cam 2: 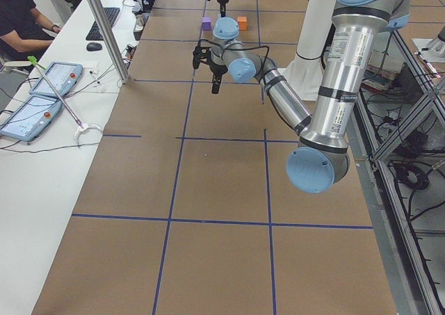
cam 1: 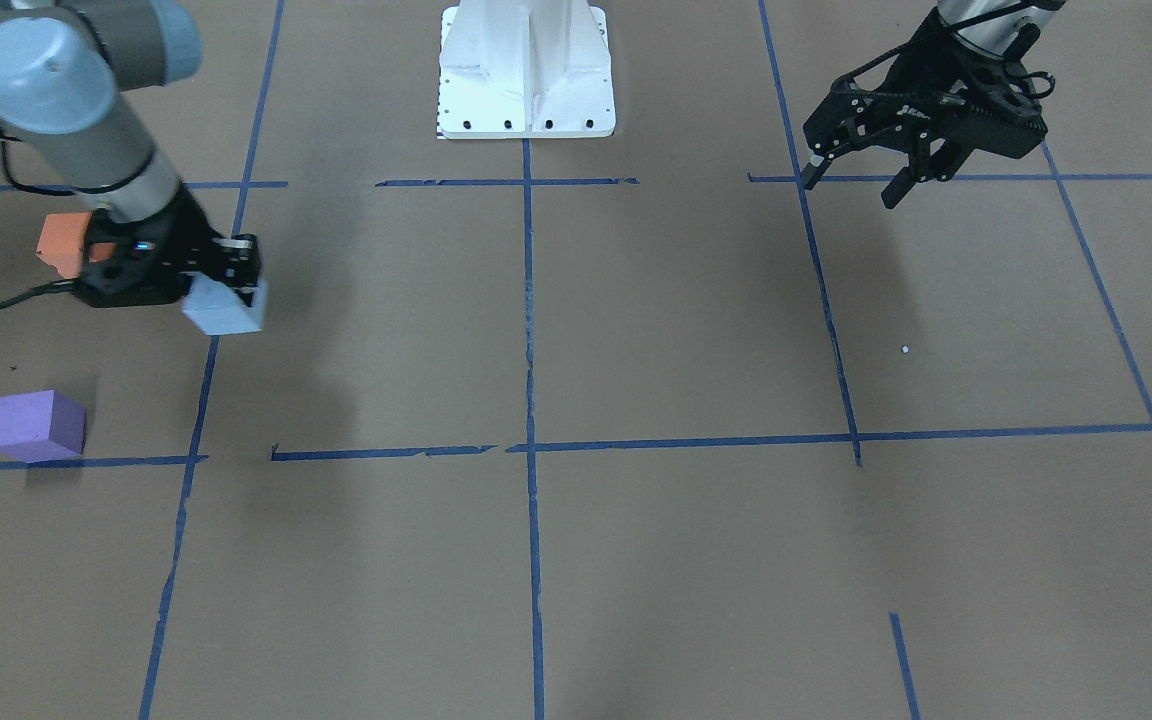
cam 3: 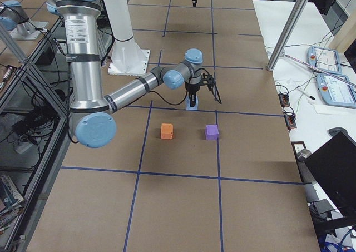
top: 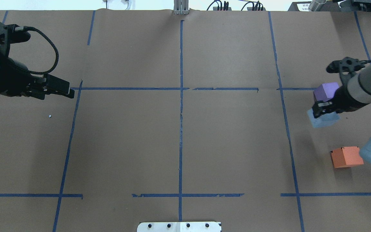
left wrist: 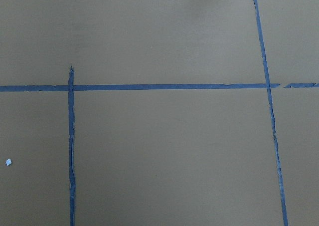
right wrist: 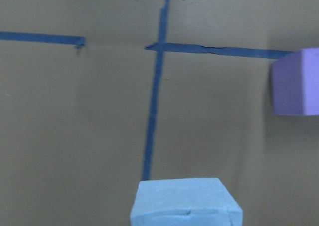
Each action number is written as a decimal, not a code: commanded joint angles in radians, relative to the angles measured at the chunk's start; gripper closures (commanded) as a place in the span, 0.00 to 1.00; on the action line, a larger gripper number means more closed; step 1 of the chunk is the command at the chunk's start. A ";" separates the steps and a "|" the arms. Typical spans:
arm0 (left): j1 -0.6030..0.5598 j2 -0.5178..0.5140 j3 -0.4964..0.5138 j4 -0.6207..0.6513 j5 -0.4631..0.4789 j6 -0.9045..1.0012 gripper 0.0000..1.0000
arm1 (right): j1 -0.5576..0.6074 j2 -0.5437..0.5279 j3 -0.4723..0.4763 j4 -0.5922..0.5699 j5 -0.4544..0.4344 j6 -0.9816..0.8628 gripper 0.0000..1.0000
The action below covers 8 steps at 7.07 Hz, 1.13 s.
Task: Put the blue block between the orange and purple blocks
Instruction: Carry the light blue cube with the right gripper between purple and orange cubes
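Observation:
My right gripper [cam 1: 228, 285] is shut on the light blue block [cam 1: 224, 308], which it seems to hold well above the table. The block also shows in the overhead view [top: 323, 119] and low in the right wrist view [right wrist: 185, 203]. The orange block [cam 1: 61, 243] sits partly behind my right wrist, and the purple block [cam 1: 39, 425] sits nearer the table's front edge. From the right side, the blue block [cam 3: 192, 104] lies level with the gap between orange [cam 3: 166, 131] and purple [cam 3: 211, 132], but further toward the table's middle. My left gripper [cam 1: 854, 185] is open and empty, far away.
The white robot base [cam 1: 526, 70] stands at the back centre. Blue tape lines [cam 1: 528, 400] divide the brown table. A small white speck [cam 1: 904, 349] lies under my left arm's side. A side desk with tablets [cam 2: 42, 92] and a seated person are beyond the table.

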 commanded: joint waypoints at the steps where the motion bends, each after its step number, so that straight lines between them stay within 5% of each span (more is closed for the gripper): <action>1: 0.001 -0.002 0.001 0.000 0.002 0.000 0.00 | 0.060 -0.053 -0.079 0.007 0.022 -0.096 0.96; 6: 0.000 -0.006 0.001 0.000 0.002 -0.003 0.00 | 0.034 0.050 -0.224 0.014 0.022 -0.036 0.86; 8: 0.000 -0.006 0.001 0.000 0.002 -0.003 0.00 | 0.022 0.053 -0.243 0.014 0.022 -0.036 0.64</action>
